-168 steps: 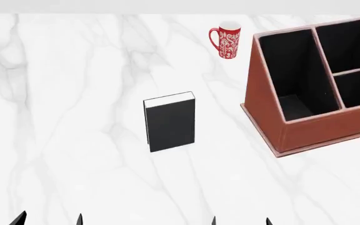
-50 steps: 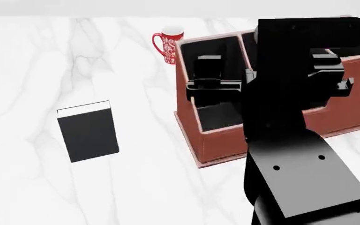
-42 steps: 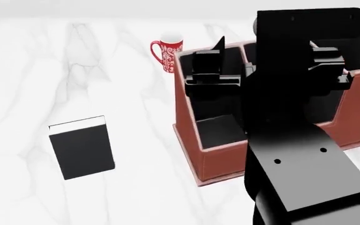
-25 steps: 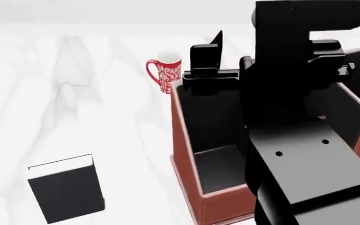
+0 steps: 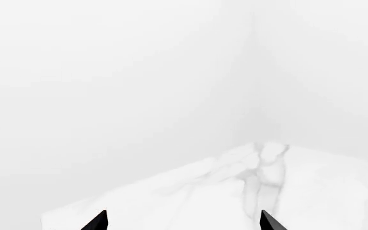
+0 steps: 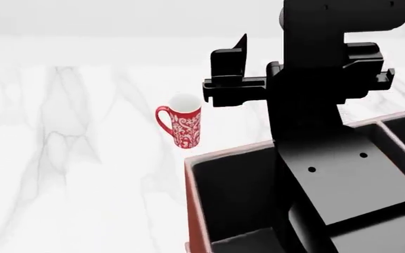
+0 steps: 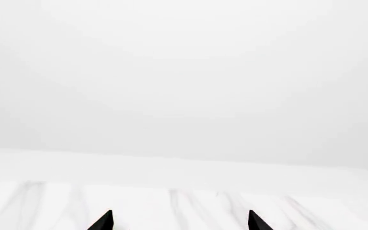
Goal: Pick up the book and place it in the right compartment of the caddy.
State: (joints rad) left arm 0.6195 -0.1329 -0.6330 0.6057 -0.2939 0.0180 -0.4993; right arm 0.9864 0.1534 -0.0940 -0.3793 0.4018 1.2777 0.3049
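The book is nowhere in our three views; we cannot say where it lies on the marble table [image 6: 61, 174] or how it looks, neither its cover nor its page edges.

What we do see from the head camera is the right arm [image 6: 329, 132] raised high, a black mass filling the right half of the view and standing over the caddy [image 6: 231, 190]. Only the far left part of that reddish-brown box shows, with its pale rim and one black-lined compartment; the compartment at the far right is mostly cut off by the view's right edge. A red-and-white mug [image 6: 181, 125] stands upright on the table, near the caddy's corner but apart from it.

The right gripper [image 7: 178, 221] shows only two black fingertips, set well apart with nothing between them, aimed at bare wall and the far edge of the table. The left gripper [image 5: 181, 221] likewise shows two spread tips, holding nothing, over the marble.

We judge the risks plain. With the book out of sight, any reach for it would be blind until the head looks down again. The arm hangs just above the caddy's rim, so a careless descent could strike the box or shove it toward the mug. The right compartment is also mostly out of view, which could make the wrong slot easy to choose later.
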